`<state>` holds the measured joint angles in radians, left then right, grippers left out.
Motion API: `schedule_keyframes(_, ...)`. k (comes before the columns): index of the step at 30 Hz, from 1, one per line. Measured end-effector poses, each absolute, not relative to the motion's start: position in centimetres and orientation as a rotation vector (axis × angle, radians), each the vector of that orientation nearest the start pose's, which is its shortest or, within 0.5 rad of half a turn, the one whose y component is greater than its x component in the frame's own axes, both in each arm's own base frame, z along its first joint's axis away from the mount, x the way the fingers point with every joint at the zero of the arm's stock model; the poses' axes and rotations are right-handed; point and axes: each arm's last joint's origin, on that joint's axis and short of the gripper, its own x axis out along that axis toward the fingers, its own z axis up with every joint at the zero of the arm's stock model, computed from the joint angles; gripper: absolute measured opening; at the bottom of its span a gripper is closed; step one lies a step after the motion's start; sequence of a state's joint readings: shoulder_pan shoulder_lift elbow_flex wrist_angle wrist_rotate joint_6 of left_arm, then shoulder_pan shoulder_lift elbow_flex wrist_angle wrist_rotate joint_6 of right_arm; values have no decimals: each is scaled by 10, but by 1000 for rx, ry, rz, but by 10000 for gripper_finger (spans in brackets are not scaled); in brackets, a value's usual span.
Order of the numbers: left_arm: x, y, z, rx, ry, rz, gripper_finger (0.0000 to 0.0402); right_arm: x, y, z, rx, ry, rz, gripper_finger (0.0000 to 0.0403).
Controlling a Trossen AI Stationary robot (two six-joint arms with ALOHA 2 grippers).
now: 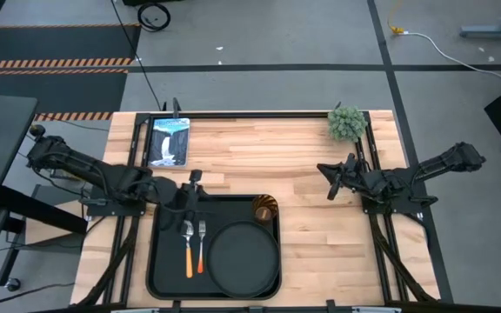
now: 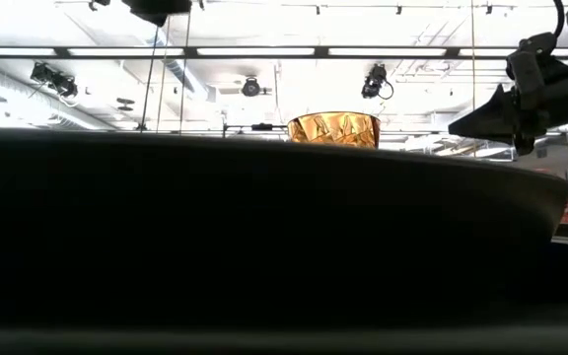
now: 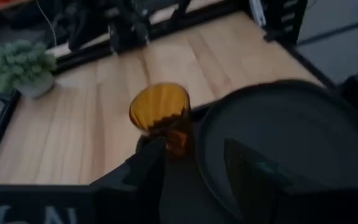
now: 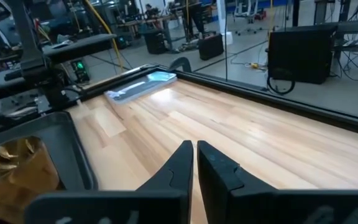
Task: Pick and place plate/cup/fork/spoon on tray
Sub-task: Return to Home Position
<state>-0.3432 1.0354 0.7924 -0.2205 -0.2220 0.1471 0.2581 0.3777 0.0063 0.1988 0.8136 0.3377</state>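
The black tray [image 1: 159, 261] lies at the table's near middle. On it rest the round black plate [image 1: 243, 256], the amber cup [image 1: 265, 209] upright in the far right corner, the spoon with the yellow-orange handle [image 1: 188, 252] and the fork with the red-orange handle [image 1: 202, 248], side by side left of the plate. My left gripper [image 1: 195, 193] is open and empty over the tray's far left part; its view shows the cup [image 3: 160, 112] and the plate [image 3: 284, 137] ahead. My right gripper [image 1: 330, 183] is nearly shut and empty over the bare table right of the tray.
A small green plant [image 1: 346, 123] stands at the table's far right corner. A flat picture card [image 1: 169, 141] lies at the far left. Bare wood lies between the tray and the right arm. In the low view the plate's rim [image 2: 264, 247] fills the foreground.
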Motion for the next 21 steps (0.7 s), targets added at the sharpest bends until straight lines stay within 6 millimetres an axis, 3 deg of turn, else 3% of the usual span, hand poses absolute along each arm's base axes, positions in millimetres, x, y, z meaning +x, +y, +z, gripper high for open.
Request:
schedule_keyframes(8,188,-67,289,199,257,-269,172,113,8,153,243,50,-568,30)
schedule_keyframes(18,142,-61,263,-14,132,-327,172,113,8,153,243,49,-568,28)
schedule_keyframes(21,133,-56,259,42,128,-312,172,113,8,153,243,50,-568,28)
